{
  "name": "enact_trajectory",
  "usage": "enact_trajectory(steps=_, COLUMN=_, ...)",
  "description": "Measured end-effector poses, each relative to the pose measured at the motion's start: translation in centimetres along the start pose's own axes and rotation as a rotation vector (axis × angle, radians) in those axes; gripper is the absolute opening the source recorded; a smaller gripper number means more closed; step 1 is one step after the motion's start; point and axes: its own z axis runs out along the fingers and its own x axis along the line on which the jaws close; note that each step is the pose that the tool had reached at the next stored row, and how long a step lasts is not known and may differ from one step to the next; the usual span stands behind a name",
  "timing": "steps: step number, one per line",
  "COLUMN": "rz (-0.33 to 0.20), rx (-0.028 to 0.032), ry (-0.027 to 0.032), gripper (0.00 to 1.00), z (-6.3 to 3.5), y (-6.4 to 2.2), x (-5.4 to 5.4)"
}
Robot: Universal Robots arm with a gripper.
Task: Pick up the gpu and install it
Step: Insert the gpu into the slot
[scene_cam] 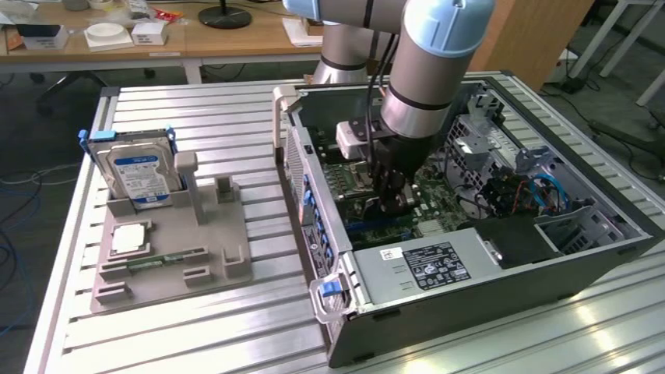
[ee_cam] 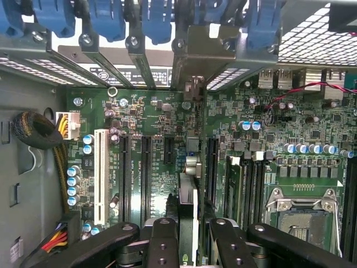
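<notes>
My gripper point(scene_cam: 393, 201) is low inside the open computer case point(scene_cam: 582, 257), just above the motherboard point(ee_cam: 150, 111). In the wrist view its fingers point(ee_cam: 162, 243) are shut on the gpu point(ee_cam: 188, 201). The card is seen edge-on as a thin upright strip running away from the fingers. It stands over the board between two long black expansion slots point(ee_cam: 146, 173), and I cannot tell whether it is seated in one. Its far end reaches a grey metal bracket point(ee_cam: 203, 53) at the case's rear slot openings. In the exterior view the gripper and wrist hide the card.
On the exterior view's left a grey holder point(scene_cam: 208, 234) carries the silver blue-labelled hard drive point(scene_cam: 135, 175), a square chip point(scene_cam: 130, 238) and a green memory stick point(scene_cam: 167, 255). Blue slot latches point(ee_cam: 106, 19), cable bundles point(ee_cam: 39, 131), the CPU socket point(ee_cam: 304, 215) and drive cages point(scene_cam: 519, 167) crowd the case.
</notes>
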Motion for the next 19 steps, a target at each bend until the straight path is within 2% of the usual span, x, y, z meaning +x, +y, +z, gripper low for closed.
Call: enact_trajectory(steps=19, rz=0.001, rx=0.0, ry=0.0001, gripper=0.26, z=0.04, y=0.16, x=-0.08)
